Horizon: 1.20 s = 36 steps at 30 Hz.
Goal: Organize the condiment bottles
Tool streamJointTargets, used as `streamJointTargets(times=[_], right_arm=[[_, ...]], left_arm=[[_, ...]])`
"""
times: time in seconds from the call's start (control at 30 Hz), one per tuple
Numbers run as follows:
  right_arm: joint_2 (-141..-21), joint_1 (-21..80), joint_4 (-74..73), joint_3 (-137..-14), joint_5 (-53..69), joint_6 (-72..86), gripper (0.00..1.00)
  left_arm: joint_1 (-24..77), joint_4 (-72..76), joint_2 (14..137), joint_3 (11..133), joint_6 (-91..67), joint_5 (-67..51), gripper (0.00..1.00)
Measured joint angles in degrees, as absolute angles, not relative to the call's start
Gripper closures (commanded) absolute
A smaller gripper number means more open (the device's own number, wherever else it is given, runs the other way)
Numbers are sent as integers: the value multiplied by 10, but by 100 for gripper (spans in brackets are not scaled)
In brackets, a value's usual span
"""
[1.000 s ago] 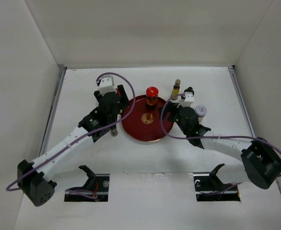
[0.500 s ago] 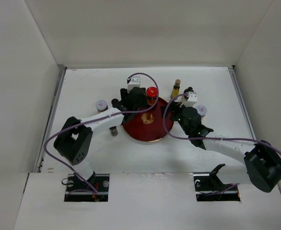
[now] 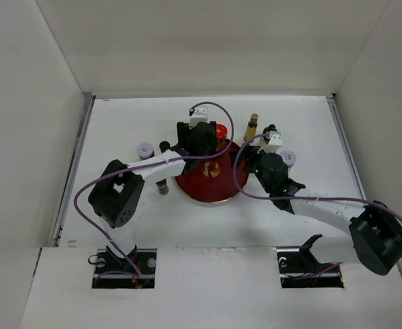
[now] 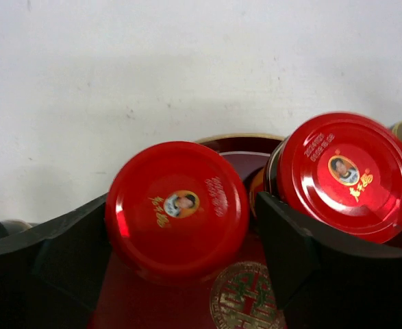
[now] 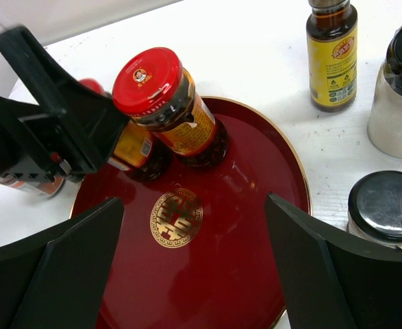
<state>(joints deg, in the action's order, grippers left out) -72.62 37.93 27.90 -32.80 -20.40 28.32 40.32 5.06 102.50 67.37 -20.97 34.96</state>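
While the left gripper (image 4: 182, 226) is opening round a red-lidded jar (image 4: 177, 199) over the far part of the dark red tray (image 3: 211, 190), the right gripper (image 5: 192, 212) hangs wide open above the tray's near side with nothing in it. That jar stands on the tray.

The other red-lidded jar (image 5: 166, 110) stands on the tray just beside it.

Setting's pretty plain: a white table (image 3: 310, 123) boxed in by blank white walls (image 3: 187, 48) on three sides.

On the table right of the tray sit the amber bottle (image 5: 331, 55), a black-capped jar (image 5: 399, 96) and a shiny-lidded jar (image 5: 385, 205), close together. On the left are a white-lidded jar (image 3: 144, 149) and, just beside the rim, a small dark bottle (image 3: 162, 186).
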Motion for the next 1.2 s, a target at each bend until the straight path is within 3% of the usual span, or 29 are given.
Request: streamJointTargets(times=[0.13,0.33,0.53,0.73,0.9,1.2], right_arm=[[-726,379,279,-328,-204,283,9],[-726,379,279,-328,-204,283,9],[-726,379,279,-328,-204,283,9],[-729,380,279,-328,-204,283,9],[-729,380,279,-328,-204,283,9],[-735,380,279,-328,-204,283,9]], left_arm=[[408,73,1012,674,-205,376,11],[408,93,952,646,-209,381,8],[382,102,808,550,-227,388,13],[260,40,677,477,-289,390,19],[187,-14,703,475,-331,354,21],[172,-24,802,469,-350,322,25]])
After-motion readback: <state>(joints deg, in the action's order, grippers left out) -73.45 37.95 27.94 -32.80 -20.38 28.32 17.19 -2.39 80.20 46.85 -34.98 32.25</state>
